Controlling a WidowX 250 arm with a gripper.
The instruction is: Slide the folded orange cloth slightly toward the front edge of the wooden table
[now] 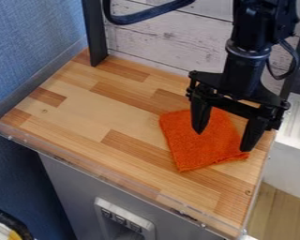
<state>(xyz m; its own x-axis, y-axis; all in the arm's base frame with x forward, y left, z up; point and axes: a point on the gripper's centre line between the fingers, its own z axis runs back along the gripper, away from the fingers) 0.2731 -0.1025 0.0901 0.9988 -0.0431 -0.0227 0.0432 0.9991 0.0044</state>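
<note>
The black gripper [221, 139] hangs at the right of the camera view, its two fingers spread wide apart with nothing held between them. Beneath and behind the fingers an orange cloth [206, 152] lies on the wooden surface, roughly square and fairly flat. The left finger overlaps the cloth's upper middle in the view, and the right one its right edge. Whether either fingertip touches the cloth I cannot tell. Part of the cloth is hidden behind the gripper.
A butcher-block countertop [84, 117] has a clear raised edging [102, 176] along its front and left. A dark post [94, 33] stands at the back left, before whitewashed boards [159, 40]. A white ridged surface [297, 122] lies beyond the right edge.
</note>
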